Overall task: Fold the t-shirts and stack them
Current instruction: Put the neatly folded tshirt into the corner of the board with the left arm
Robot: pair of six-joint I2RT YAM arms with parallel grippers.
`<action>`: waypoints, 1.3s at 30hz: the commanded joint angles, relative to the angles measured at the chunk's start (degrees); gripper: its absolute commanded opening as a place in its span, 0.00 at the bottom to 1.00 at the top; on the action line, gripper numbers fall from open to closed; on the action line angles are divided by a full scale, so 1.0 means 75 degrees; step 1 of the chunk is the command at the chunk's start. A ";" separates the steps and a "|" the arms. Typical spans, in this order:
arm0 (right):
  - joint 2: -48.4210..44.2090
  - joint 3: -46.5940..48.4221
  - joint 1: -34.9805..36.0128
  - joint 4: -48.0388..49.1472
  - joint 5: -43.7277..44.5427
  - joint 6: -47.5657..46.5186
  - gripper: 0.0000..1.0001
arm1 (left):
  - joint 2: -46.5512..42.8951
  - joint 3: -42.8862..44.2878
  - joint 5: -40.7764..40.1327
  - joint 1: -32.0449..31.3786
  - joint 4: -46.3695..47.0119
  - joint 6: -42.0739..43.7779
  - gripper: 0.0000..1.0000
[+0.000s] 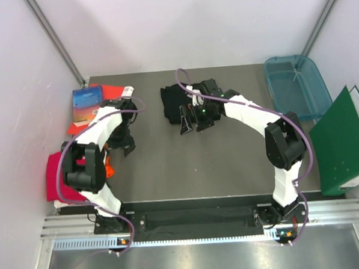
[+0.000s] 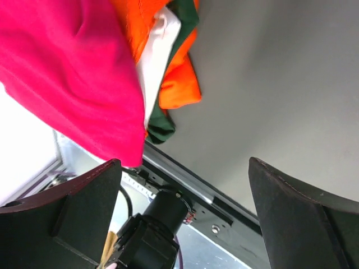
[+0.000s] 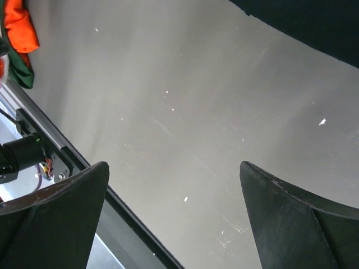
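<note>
words: none can be read | blue book (image 1: 86,103) at the far left of the table (image 1: 169,165): cover letters too blurry to tell | white tag (image 1: 128,90) beside the red sheet (image 1: 112,90): too small to read

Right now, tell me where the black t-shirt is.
In the top view the black t-shirt lies folded at the far middle of the table, partly under the open right end effector.
</note>
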 commanded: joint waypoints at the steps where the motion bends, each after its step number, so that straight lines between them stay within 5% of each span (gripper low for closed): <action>1: -0.0621 -0.0181 -0.0235 0.0079 0.0017 -0.0224 1.00 | 0.0616 0.0085 -0.0834 0.0059 -0.1005 -0.0516 0.99; 17: -0.0586 -0.0533 -0.0892 0.0126 -0.0487 -0.0412 1.00 | 0.1718 -0.0572 -0.2100 0.0644 -0.0466 -0.1032 0.99; 32: -0.0691 -0.0862 -0.1689 0.0477 -0.1120 -0.0072 1.00 | 0.2913 -0.0759 -0.2006 0.1757 0.0542 -0.0318 0.99; 36: -0.0738 -0.0897 -0.1783 0.0501 -0.1190 -0.0048 1.00 | 0.3089 -0.0829 -0.1937 0.1898 0.0764 -0.0061 0.84; 37: -0.0761 -0.0908 -0.1795 0.0501 -0.1179 -0.0048 1.00 | 0.3125 -0.0841 -0.1925 0.1957 0.0776 -0.0048 0.52; 39: -0.0808 -0.0932 -0.1830 0.0513 -0.1178 -0.0048 1.00 | 0.3207 -0.0841 -0.1913 0.2004 0.0811 -0.0036 0.09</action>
